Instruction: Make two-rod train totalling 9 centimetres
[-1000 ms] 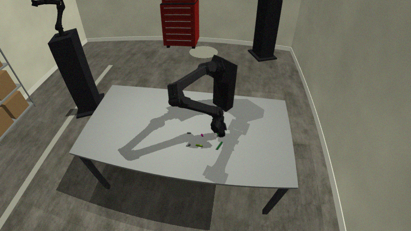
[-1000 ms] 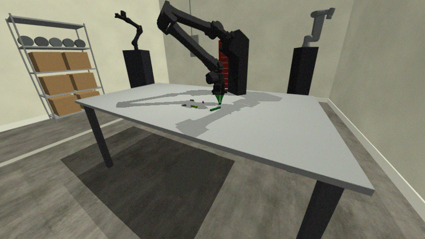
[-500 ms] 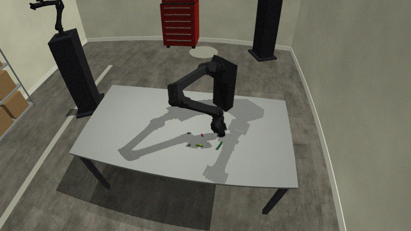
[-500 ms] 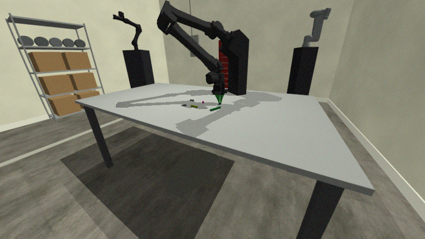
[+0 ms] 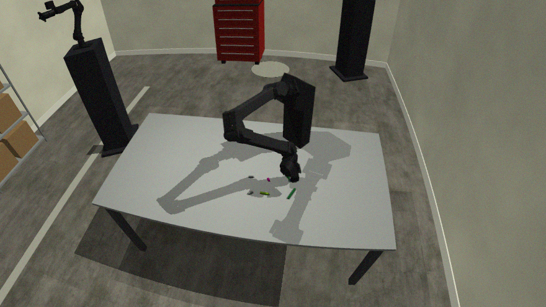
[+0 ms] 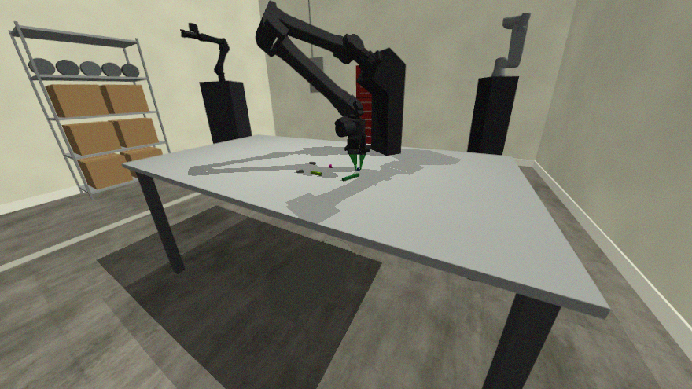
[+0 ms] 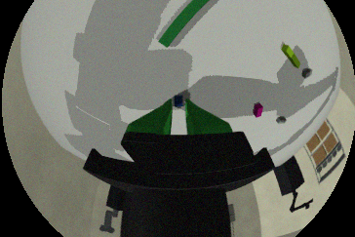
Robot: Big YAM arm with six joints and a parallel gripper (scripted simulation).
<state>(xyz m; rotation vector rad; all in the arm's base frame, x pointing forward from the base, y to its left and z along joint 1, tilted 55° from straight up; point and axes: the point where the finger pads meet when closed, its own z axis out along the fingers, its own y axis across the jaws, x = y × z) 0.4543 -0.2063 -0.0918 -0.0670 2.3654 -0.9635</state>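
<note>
The black gripper [image 7: 178, 107] with green fingers, slightly parted, frees the tiny blue rod [image 7: 177, 101] short of the long green rod [image 7: 189, 15]; nudge closer next.

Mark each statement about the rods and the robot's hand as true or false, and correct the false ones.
1. The green rod lies flat on the table. True.
2. The hand grips the magenta rod. False: the magenta rod lies on the table away from the hand, which is open with the small blue rod at its fingertips.
3. The blue rod touches the end of the green rod. False: in the wrist view, bare table shows between them.
4. The lime rod lies near a grey rod. True.
</note>
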